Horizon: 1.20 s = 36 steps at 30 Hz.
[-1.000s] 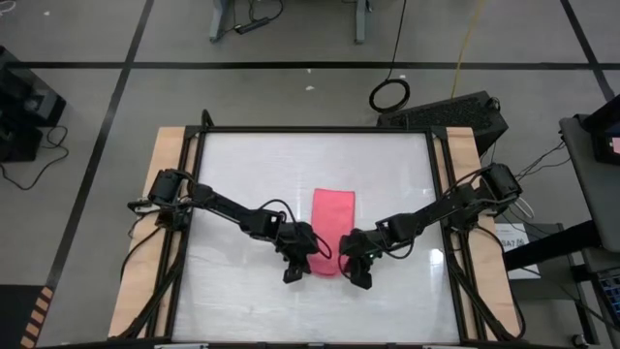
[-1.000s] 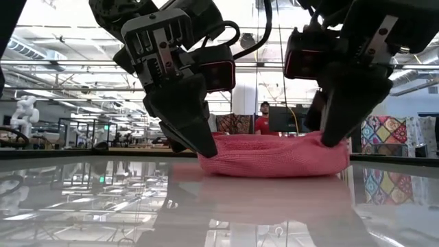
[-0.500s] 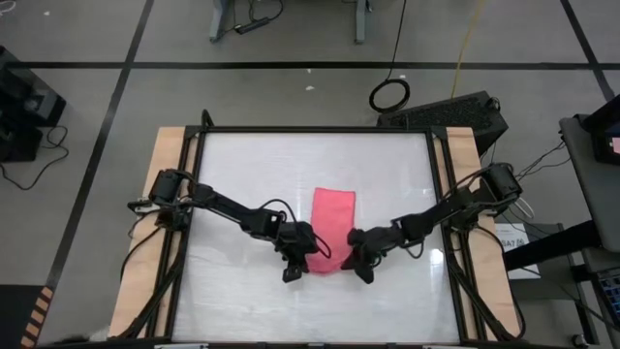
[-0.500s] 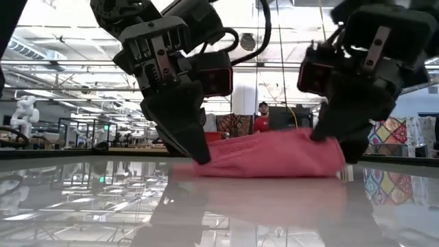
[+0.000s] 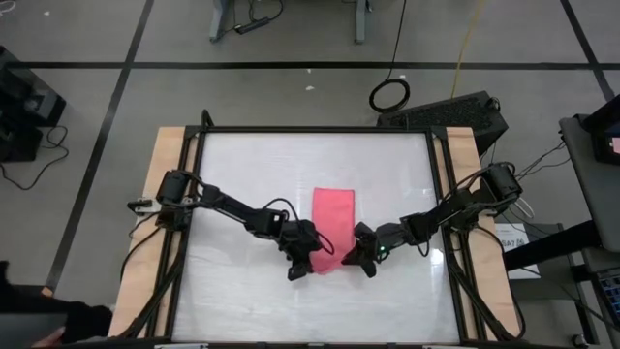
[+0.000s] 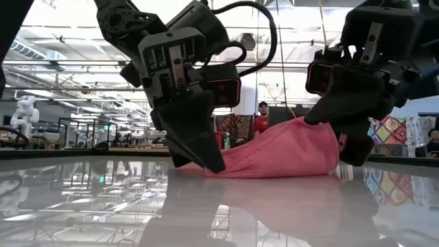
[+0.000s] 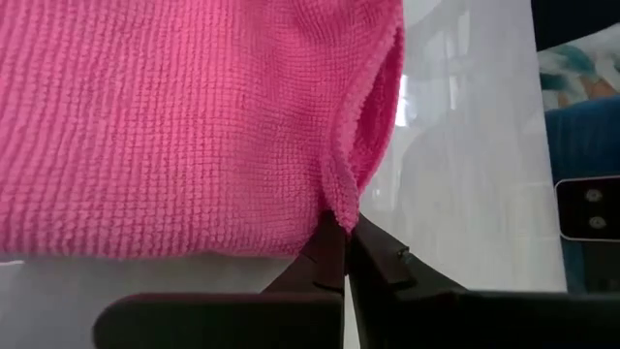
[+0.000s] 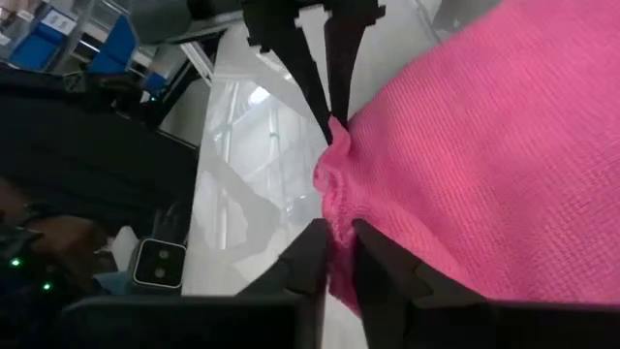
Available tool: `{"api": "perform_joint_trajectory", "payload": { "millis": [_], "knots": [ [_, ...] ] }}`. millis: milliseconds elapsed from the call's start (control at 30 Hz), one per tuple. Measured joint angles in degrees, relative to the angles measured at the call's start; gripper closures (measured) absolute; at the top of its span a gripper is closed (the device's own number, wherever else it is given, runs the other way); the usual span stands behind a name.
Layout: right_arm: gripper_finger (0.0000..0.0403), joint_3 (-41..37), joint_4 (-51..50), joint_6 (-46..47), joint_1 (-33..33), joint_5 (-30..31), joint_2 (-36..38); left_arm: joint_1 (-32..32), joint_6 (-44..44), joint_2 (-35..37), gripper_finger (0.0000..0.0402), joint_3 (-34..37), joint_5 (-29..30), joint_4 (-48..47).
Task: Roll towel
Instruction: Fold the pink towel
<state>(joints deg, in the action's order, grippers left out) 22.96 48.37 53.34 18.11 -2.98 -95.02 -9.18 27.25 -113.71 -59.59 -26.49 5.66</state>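
the towel (image 5: 332,226) lies near the middle of the table (image 5: 242,165), its near end lifted between both arms. the left gripper (image 7: 341,242) is pinched tight on one near corner of the cloth, low against the glass. the right gripper (image 8: 334,250) nips the other corner, raised higher, its fingers slightly apart around the fabric. from above, both arms cover only the ends of the towel's near edge, so the held corners are hidden there. no tag can be made out.

Robotics lab/workshop w/ open hall showing behind the glossy table (image 5: 242,165): white humanoid robot (image 6: 26,110) standing, person (image 6: 262,118) sitting at monitors, cables (image 5: 389,94) lying on taped floor
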Motion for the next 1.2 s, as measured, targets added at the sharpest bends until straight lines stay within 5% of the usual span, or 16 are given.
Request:
{"api": "perform_joint_trajectory", "payload": {
  "millis": [500,1200],
  "knots": [
    [0.0253,0.0,-3.47,1.06,0.0,-0.28,0.0,2.13,2.92,0.0,0.04,0.0,-4.74,-0.09],
    [0.0237,-5.16,-4.51,-3.46,0.05,1.22,5.03,2.33,5.12,0.07,0.04,0.0,-7.99,-0.55]
  ]
}}
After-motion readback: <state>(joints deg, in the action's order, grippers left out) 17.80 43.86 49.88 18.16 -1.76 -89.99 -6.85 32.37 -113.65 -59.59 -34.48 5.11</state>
